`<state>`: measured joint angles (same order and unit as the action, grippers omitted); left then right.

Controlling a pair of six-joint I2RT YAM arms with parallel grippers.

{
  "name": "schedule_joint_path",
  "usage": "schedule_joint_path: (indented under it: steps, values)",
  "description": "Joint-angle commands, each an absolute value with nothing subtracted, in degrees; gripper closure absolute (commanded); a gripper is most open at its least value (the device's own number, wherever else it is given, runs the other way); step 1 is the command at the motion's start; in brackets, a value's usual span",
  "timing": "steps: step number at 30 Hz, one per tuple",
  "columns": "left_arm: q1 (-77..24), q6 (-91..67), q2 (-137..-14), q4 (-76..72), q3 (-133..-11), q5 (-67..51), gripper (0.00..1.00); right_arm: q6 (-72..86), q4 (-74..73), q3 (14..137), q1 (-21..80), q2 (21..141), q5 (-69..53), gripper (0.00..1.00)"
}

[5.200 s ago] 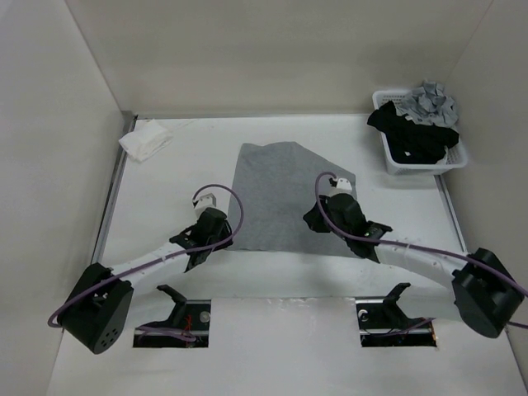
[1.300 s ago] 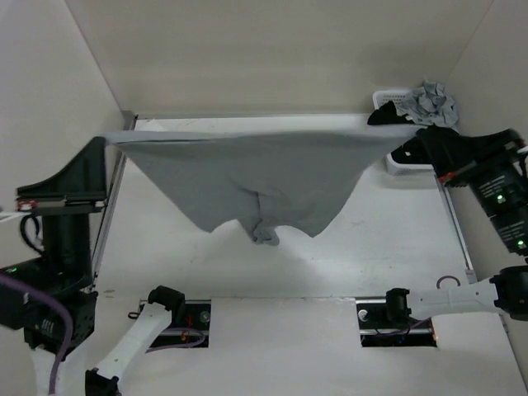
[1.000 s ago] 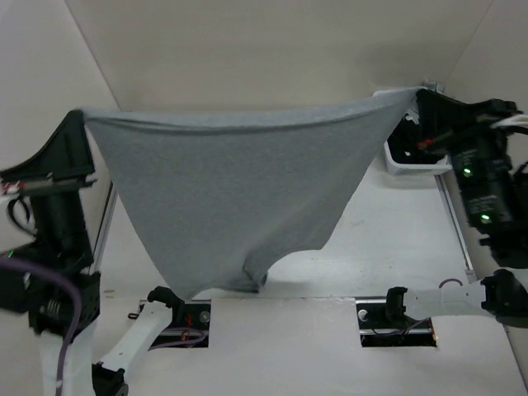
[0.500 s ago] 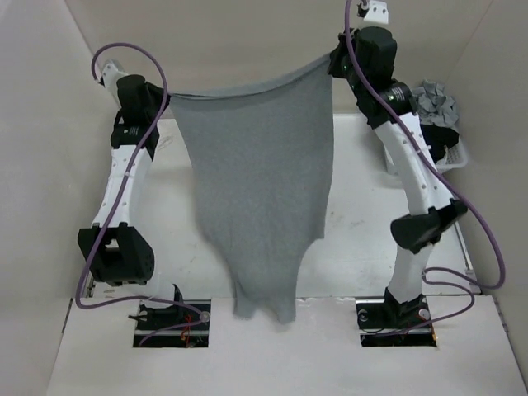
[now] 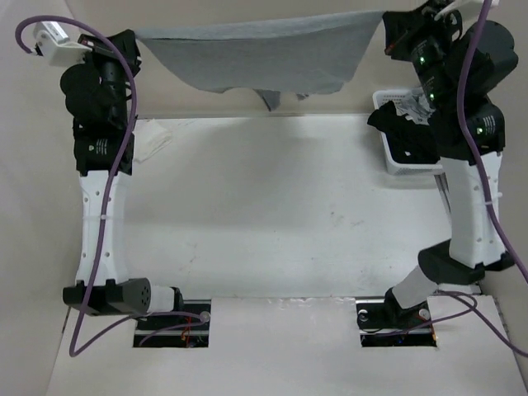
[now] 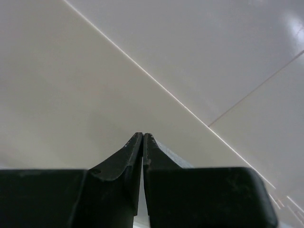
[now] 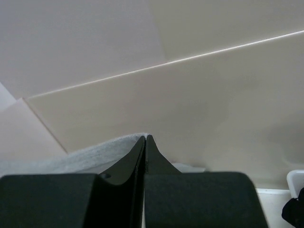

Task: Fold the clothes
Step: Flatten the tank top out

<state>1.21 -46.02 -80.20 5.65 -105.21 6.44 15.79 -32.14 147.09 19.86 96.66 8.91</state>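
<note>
A white plastic basket (image 5: pixel 417 168) held a black garment (image 5: pixel 408 136). The left gripper (image 5: pixel 136 37) and right gripper (image 5: pixel 386 16) clenched the grey jersey tank top (image 5: pixel 264 54).

Grey tank top (image 5: pixel 264 54) stretched taut overhead

On my remote feed, evenly lit: a flat white table (image 5: pixel 280 214), boxed by plain cream panel walls (image 5: pixel 346 106) behind it and to both sides; thin pale seams (image 7: pixel 213 52) cross the panels.

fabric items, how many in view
4: grey top stretched aloft; black garment and grey cloth in basket, maybe hiding more; white cloth far left.
</note>
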Motion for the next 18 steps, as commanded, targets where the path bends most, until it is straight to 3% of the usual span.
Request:
schedule_joint_path:
  steps: [1,6,10,14,18]
  values:
    - [-0.21,-43.86,-75.34,2.29,-98.02,8.08,0.97,16.61,-29.54,132.77,19.64,90.11,9.05,1.0]
    - [-4.16,-42.89,-61.65,-0.87,-73.8,11.86,0.97,16.87,-20.23,93.34,25.6,68.25,16.07,1.0]
    - [-8.03,-42.81,-46.88,0.43,-52.52,13.27,0.97,22.92,-19.42,65.1,37.09,49.79,23.89,1.0]
    - [-11.29,-41.31,-32.04,12.17,-40.28,14.94,0.97,33.37,-28.01,50.21,52.74,37.38,31.18,1.0]
    - [-12.78,-42.62,-20.94,24.49,-33.94,15.38,0.97,45.42,-40.5,44.57,67.87,32.96,34.89,1.0]
